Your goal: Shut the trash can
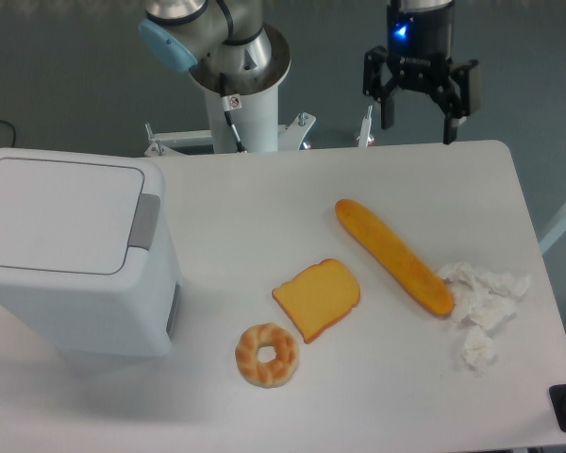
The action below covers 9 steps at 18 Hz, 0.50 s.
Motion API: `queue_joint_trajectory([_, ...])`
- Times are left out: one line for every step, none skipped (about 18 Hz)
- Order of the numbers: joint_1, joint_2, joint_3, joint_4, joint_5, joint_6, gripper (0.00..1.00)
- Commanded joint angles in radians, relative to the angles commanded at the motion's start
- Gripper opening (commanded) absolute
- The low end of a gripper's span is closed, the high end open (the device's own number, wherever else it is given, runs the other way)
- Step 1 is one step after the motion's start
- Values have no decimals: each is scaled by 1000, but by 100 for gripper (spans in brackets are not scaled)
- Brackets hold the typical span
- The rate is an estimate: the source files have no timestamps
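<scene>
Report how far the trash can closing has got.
Done, by the look of it: the trash can has its lid lying flat and shut. In hand: nothing; the claw hangs open and empty at the table's far edge, well away from the can. Left: nothing visible.

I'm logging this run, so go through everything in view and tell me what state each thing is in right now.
trash can: lid down flat, closed, upright on the table.
gripper: open, empty, raised above the table's far edge.
baguette: lying flat, diagonal, its lower end touching the tissue.
toast slice: lying flat, whole.
bagel: lying flat, whole.
crumpled tissue: scrunched, loose on the table.
</scene>
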Motion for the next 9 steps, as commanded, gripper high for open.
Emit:
queue_joint_trajectory([0,2,2,-5,0,0,100])
queue_joint_trajectory([0,3,2,-6,0,0,100])
queue_joint_trajectory([0,3,2,-5,-2,0,100])
queue_joint_trajectory([-2,3,2,-5,-3,0,100])
queue_joint_trajectory([0,3,2,-6,-12,0,100])
queue_joint_trajectory([0,3,6,-6,-17,0,100])
queue_joint_trajectory([0,3,6,-6,-17,0,100])
queue_joint_trajectory([-2,3,6,-6,-17,0,100])
queue_joint_trajectory([-2,3,8,-6,-18,0,100])
